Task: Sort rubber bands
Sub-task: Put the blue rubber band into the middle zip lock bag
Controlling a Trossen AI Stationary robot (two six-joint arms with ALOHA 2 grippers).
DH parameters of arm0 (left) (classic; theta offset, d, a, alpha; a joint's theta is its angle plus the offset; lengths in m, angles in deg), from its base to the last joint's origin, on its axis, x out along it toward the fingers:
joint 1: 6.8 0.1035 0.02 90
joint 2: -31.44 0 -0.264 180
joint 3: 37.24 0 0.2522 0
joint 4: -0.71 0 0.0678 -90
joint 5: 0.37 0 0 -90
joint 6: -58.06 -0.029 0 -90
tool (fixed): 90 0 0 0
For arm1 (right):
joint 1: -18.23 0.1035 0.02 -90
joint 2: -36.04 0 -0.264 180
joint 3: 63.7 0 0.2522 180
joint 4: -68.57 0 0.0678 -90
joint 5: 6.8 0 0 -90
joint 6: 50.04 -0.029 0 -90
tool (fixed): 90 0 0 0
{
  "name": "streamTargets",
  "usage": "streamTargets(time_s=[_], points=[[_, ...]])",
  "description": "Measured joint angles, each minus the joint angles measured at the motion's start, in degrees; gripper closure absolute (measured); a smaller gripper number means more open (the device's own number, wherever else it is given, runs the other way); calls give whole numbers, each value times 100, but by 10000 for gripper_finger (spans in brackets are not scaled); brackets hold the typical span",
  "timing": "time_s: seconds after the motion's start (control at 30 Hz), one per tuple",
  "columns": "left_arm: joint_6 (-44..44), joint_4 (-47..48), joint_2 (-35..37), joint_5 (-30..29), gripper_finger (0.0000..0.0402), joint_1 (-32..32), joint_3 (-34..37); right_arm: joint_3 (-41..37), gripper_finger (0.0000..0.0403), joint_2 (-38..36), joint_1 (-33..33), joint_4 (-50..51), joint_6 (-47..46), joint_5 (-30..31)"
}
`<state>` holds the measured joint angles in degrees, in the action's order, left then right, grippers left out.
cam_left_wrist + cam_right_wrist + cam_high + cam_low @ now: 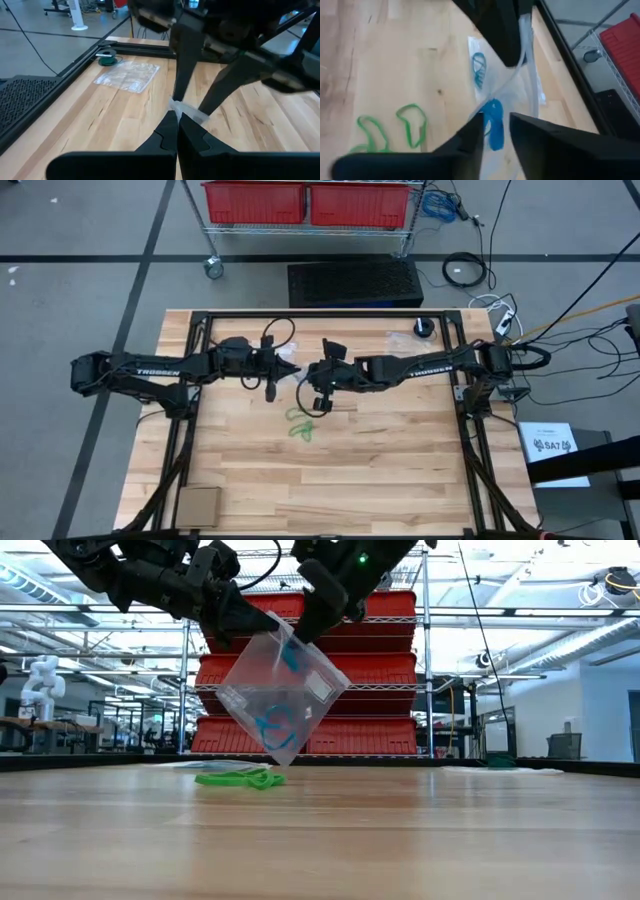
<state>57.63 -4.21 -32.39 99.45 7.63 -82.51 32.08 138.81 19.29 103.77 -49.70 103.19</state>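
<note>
Low view shows the clear plastic bag (pixel 281 690) hanging mid-air, pinched by the shut left gripper (pixel 176 116). Right gripper (pixel 496 131), jaws narrowly apart, apparently releases blue rubber bands (pixel 479 68) inside; green rubber bands (pixel 240 778) lie below on the wooden table (pixel 400 470). Keep the mouth spread.

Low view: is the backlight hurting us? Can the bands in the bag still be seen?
Low view: the bright room behind turns both arms into dark silhouettes, but the clear bag is lit through and the blue bands inside show; the green bands below it read fine. High view: even light, soft shadows. Left wrist view: the left tool is dark, pinching the bag's edge.
</note>
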Motion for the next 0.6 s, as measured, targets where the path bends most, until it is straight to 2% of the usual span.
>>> streamTargets(time_s=[0.13, 0.23, 0.43, 0.6], points=[[-46, 16, 0, -99, 401, 0, -4, 0, 259, -313, 0, 312, -168, -26], [-46, 19, -2, -137, 401, 0, -7, 0, 248, -635, 8, 718, -364, -50], [-33, -87, -77, -267, 401, 7, -7, 2, 271, -1386, 15, 2028, -945, -46], [3, -653, -743, -228, 401, 33, -7, -124, 306, -1744, -26, 3141, -1459, -58]])
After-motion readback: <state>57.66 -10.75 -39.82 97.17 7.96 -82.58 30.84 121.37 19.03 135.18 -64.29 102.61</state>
